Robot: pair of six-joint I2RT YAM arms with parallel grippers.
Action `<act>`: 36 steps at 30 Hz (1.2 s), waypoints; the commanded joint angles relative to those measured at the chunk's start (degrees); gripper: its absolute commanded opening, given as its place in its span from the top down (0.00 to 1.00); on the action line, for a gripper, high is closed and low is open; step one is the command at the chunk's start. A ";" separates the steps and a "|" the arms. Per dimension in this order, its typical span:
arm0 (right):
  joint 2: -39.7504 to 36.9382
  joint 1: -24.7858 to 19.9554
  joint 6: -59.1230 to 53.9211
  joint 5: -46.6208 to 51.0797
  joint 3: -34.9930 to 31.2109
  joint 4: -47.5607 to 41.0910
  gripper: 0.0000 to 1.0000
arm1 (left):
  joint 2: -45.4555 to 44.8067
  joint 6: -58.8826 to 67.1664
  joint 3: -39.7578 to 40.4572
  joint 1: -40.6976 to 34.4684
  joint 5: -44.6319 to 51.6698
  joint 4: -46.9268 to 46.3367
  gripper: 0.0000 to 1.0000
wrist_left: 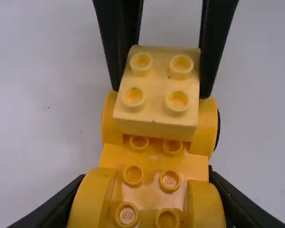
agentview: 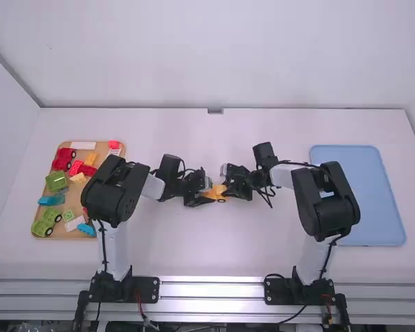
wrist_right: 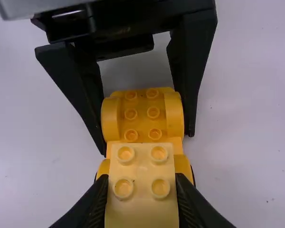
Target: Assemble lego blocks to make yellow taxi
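Pinching the pale block (wrist_right: 142, 204) over the yellow car base (wrist_left: 153, 194)'s end nearer the table (agentview: 194, 256)'s right edge, the right gripper (wrist_left: 161, 92) faces the left gripper (wrist_right: 146, 142), clamped on the opposite end, mid-table.

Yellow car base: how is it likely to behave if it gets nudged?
The car base looks like rigid molded plastic, so it should barely flex. With a dark wheel showing low on its side, it would probably roll if both grippers let go. Its low shape suggests little risk of tipping.
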 commanded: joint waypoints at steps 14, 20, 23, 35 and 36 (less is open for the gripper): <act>0.31 0.85 -2.40 1.73 1.49 -0.87 0.80 | 1.18 -0.20 -1.38 -0.20 -3.74 -2.80 0.51; 0.28 0.83 -2.38 1.62 1.66 -0.92 0.45 | 1.18 -0.20 -1.36 -0.22 -3.76 -2.78 0.51; 0.28 -0.04 -2.29 1.29 2.43 -1.73 0.42 | 1.18 -0.20 -1.38 -0.22 -3.72 -2.78 0.51; 0.17 -2.29 -1.18 -4.52 2.71 -1.53 0.45 | 1.18 -0.20 -1.36 -0.20 -3.93 -2.78 0.51; 0.15 -2.43 -1.16 -5.09 2.71 -1.51 0.46 | 1.18 -0.20 -1.31 -0.20 -3.93 -2.78 0.51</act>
